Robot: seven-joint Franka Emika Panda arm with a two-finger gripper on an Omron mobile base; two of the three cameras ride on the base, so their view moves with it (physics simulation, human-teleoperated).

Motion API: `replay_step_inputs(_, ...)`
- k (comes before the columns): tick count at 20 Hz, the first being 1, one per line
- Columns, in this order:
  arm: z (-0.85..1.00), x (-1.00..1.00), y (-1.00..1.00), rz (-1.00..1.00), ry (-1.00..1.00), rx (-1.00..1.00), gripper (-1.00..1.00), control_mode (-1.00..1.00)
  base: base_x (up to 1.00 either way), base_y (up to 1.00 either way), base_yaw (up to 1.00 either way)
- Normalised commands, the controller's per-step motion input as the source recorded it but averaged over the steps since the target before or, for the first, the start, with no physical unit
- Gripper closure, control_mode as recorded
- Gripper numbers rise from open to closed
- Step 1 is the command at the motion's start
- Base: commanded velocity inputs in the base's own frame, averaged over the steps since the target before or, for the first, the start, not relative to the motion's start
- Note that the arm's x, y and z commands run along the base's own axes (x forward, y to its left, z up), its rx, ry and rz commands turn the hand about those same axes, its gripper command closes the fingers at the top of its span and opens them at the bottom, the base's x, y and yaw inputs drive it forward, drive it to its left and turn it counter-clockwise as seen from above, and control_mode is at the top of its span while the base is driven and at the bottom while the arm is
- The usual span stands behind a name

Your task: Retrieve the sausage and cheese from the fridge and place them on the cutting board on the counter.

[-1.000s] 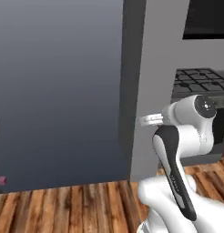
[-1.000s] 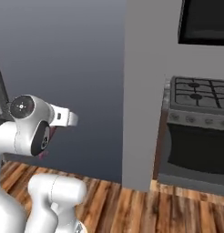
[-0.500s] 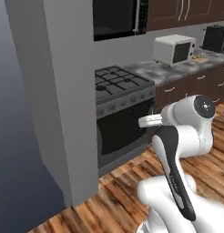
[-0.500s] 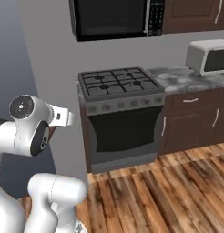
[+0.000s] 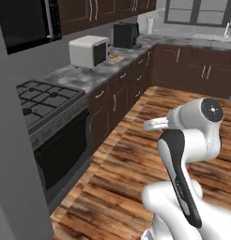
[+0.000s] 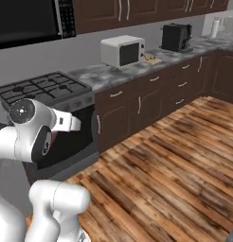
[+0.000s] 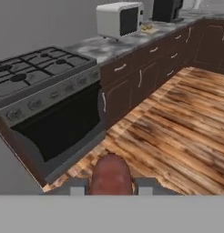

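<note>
Red-brown sausage [image 7: 111,174] | clenched in gripper [image 7: 111,186] | cutting board [image 6: 152,59] far off on counter [image 6: 109,73]

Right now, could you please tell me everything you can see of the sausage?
The sausage is a small red-brown link with a rounded end and a smooth, slightly glossy skin. In the hand view it stands at the bottom centre, between the gripper fingertips, which press against its two sides. Its lower part is hidden. It is carried above the wooden floor, in front of the oven.
</note>
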Motion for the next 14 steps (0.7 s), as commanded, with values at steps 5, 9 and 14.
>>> replay_step_inputs(5,0.0,0.0,0.0,0.0,0.0,0.0,1.0,1.0,1.0,0.0,-0.49)
replay_step_inputs(9,0.0,0.0,0.0,0.0,0.0,0.0,1.0,1.0,1.0,0.24,-0.35)
replay_step_inputs(14,0.0,0.0,0.0,0.0,0.0,0.0,1.0,1.0,1.0,0.4,-0.24)
